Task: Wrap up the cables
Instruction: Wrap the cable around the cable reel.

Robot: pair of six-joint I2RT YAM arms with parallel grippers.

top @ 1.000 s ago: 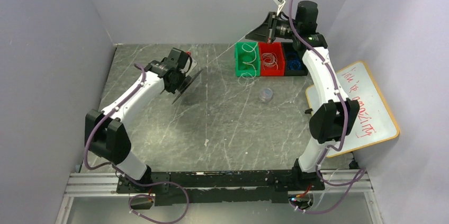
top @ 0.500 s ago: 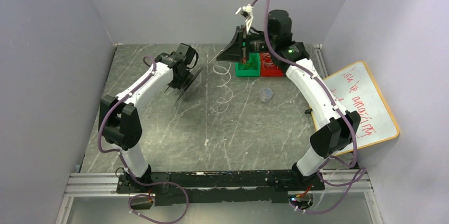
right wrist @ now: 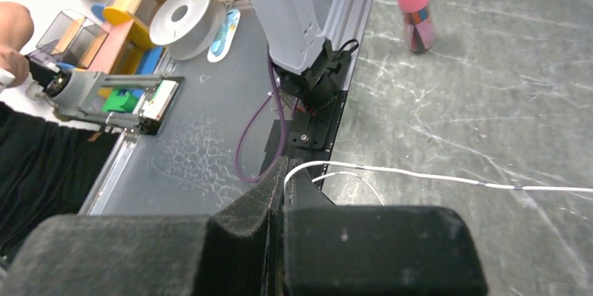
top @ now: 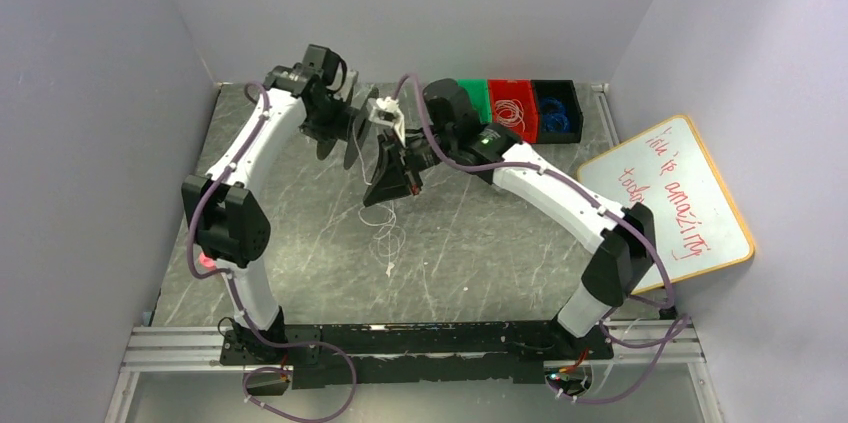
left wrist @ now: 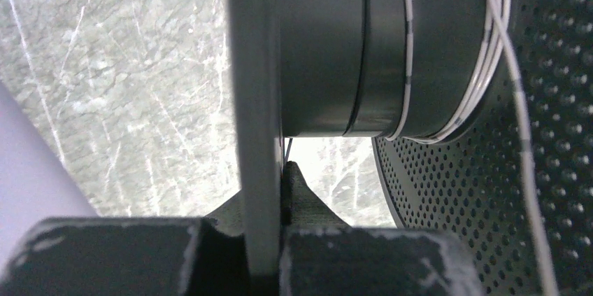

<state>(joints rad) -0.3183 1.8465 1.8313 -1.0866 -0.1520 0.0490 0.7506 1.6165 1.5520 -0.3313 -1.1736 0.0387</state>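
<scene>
One grey stone-pattern table (top: 300, 253) with white veins carries the work. Above its far half, the left gripper (left wrist: 266, 201) is pressed together on the thin flat flange of a large black spool (left wrist: 329, 44) and holds it on edge. The spool has a smooth matte cylindrical core and a second flange perforated with small round holes. Three small plastic bins stand at the far edge; the red bin (top: 513, 108) holds more whitish coils. The right gripper (right wrist: 282, 194), with matte black pads, is pressed together and pinches the cable (right wrist: 419, 175) close beside the spool.

A few turns of the cable lie on the core against the perforated flange. Below the pinch, its free length (top: 384, 233) hangs in curly loops onto the table between the arms.

Handling, by judgement: the cable is hair-thin, whitish with dark bands, very light and springy. It will likely spring off the smooth core if tension drops, and it may kink under a hard pinch. Take hold on a straight run near the spool, keep it taut, and guide each turn against the previous one.
</scene>
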